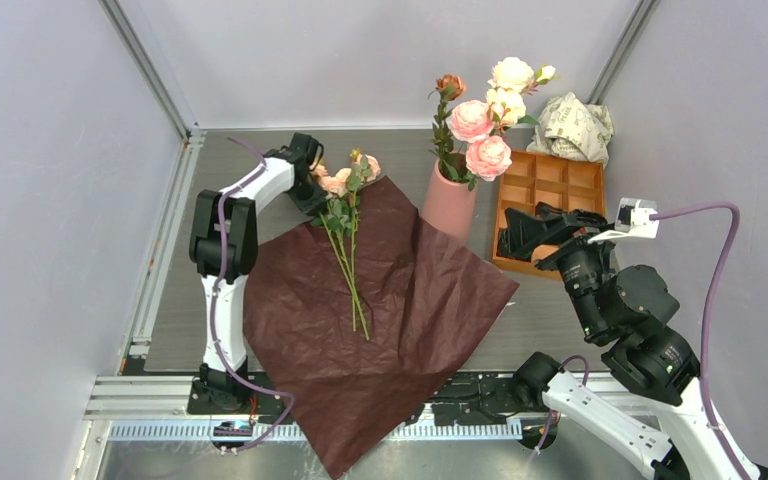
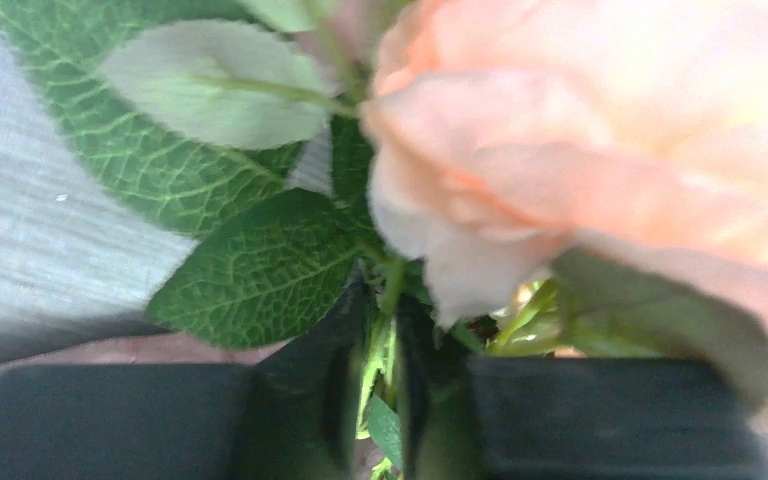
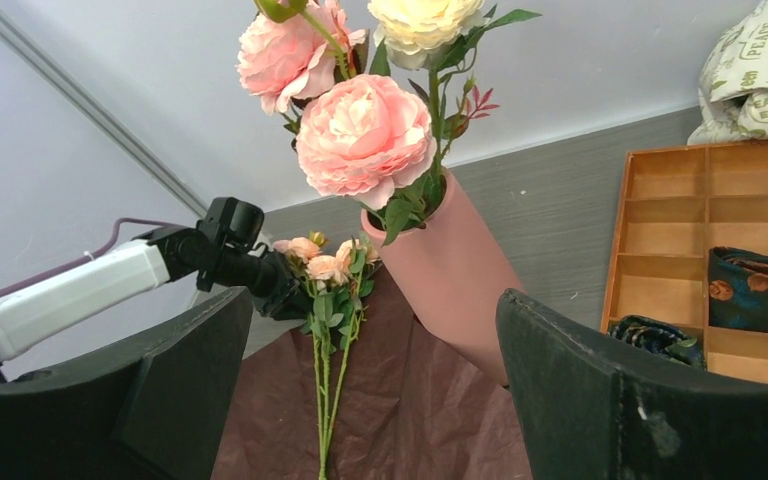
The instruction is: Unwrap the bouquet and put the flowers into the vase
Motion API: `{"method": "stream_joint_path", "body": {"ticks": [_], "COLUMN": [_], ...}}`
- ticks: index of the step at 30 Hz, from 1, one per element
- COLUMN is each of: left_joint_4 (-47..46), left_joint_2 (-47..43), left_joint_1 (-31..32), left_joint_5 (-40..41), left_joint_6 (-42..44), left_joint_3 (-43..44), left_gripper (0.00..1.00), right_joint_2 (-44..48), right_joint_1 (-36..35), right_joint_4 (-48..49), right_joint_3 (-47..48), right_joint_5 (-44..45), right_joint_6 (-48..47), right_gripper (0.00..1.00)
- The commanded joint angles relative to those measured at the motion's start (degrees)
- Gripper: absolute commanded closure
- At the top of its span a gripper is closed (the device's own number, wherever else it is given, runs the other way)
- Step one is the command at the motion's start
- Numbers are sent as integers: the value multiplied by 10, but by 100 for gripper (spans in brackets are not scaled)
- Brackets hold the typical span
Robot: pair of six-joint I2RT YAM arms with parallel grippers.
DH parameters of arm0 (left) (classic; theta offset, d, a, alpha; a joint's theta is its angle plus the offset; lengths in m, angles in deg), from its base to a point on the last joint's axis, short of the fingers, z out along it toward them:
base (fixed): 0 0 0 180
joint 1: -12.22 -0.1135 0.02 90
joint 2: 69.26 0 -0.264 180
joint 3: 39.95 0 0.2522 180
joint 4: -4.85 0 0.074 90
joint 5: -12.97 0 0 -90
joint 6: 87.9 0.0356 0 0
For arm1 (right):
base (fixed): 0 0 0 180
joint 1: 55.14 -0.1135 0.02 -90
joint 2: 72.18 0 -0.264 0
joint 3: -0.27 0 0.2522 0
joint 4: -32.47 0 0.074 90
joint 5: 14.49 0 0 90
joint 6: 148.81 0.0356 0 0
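The bouquet's dark red paper (image 1: 410, 300) lies spread flat on the table. On it rest a few flowers (image 1: 345, 235) with peach heads and long green stems. My left gripper (image 1: 312, 195) is at their leafy upper end. In the left wrist view its fingers (image 2: 305, 400) stand close together with green stems (image 2: 380, 350) pinched between them, under a peach rose (image 2: 600, 150). The pink vase (image 1: 448, 205) holds several pink and cream roses (image 1: 480, 125). My right gripper (image 1: 520, 235) hovers open and empty over the tray, facing the vase (image 3: 460, 270).
An orange compartment tray (image 1: 560, 185) sits right of the vase, with dark patterned cloths (image 3: 750, 290) in its cells. A crumpled white printed paper ball (image 1: 572, 128) lies behind it. The paper overhangs the table's near edge.
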Motion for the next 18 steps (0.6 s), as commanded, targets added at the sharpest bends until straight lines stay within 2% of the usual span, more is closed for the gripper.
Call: {"method": "stream_joint_path", "body": {"ticks": [1, 2, 4, 10, 18], "left_joint_4": [19, 19, 17, 16, 38], "left_joint_2": [34, 35, 32, -5, -137], "left_joint_1": [-2, -2, -2, -2, -2], "left_joint_5": [7, 7, 8, 22, 77], "left_joint_6": [7, 8, 8, 22, 65], "left_joint_3": [32, 32, 27, -6, -72], "left_gripper": [90, 96, 100, 100, 100], "right_joint_2": [-3, -4, -8, -18, -66], "right_joint_1": [1, 1, 1, 1, 0], "right_joint_4": [15, 17, 17, 22, 24], "right_joint_3": [11, 11, 9, 8, 26], "right_joint_5": [-23, -27, -31, -54, -128], "right_joint_6": [11, 13, 15, 19, 29], "right_gripper": [3, 3, 3, 3, 5]}}
